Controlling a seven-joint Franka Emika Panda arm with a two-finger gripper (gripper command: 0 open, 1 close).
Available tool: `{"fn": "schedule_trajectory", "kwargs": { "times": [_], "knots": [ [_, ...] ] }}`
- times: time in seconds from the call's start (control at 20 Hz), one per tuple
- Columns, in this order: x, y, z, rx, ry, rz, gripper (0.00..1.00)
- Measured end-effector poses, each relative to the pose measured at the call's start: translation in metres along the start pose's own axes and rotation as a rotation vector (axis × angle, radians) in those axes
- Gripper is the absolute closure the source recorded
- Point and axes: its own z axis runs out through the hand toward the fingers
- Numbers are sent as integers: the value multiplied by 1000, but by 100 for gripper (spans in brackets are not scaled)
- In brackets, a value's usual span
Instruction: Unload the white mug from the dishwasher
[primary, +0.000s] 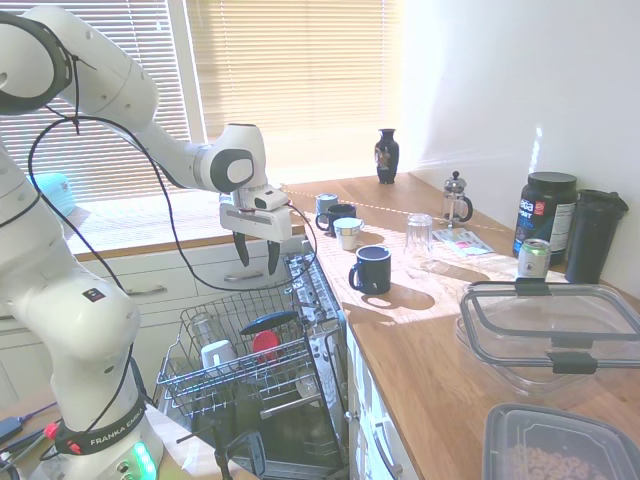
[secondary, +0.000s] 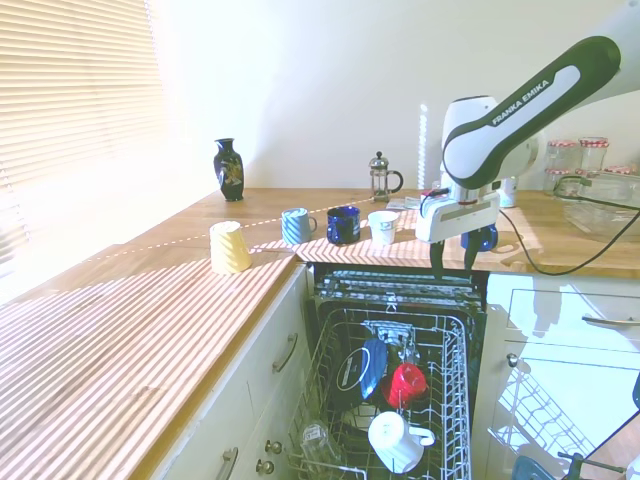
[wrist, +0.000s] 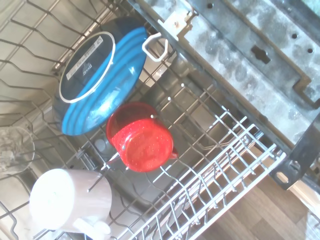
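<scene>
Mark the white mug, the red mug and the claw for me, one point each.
white mug (secondary: 394, 441), second exterior view, on its side wall.
red mug (wrist: 145, 144), wrist view, on its upturned base.
claw (secondary: 452, 255), second exterior view, midway between the fingertips, above the rack.

Kitchen, bright sun. Wooden tabletop (primary: 440, 330) runs L-shaped under a window w/ slatted blinds (primary: 290, 70); blind shadows stripe the wood. Plain white wall (secondary: 330, 90) behind. White drawer fronts (secondary: 565, 330) w/ metal handles below. Wood-look floor (wrist: 260, 220) seen in wrist view.
</scene>
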Motion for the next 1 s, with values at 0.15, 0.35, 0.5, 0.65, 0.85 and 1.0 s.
{"fn": "schedule_trajectory", "kwargs": {
  "times": [0.15, 0.35, 0.5, 0.65, 0.85, 1.0],
  "knots": [
    [-1, -1, 2, -4, -2, -4, 0],
    [-13, -5, 21, -32, -15, -39, 0],
    [-36, -5, 46, -60, -25, -83, 0],
    [-72, -4, 74, -103, -26, -160, 0],
    [-126, -16, 101, -159, -21, -278, 0],
    [-156, -27, 123, -177, -37, -368, 0]
  ]
}}
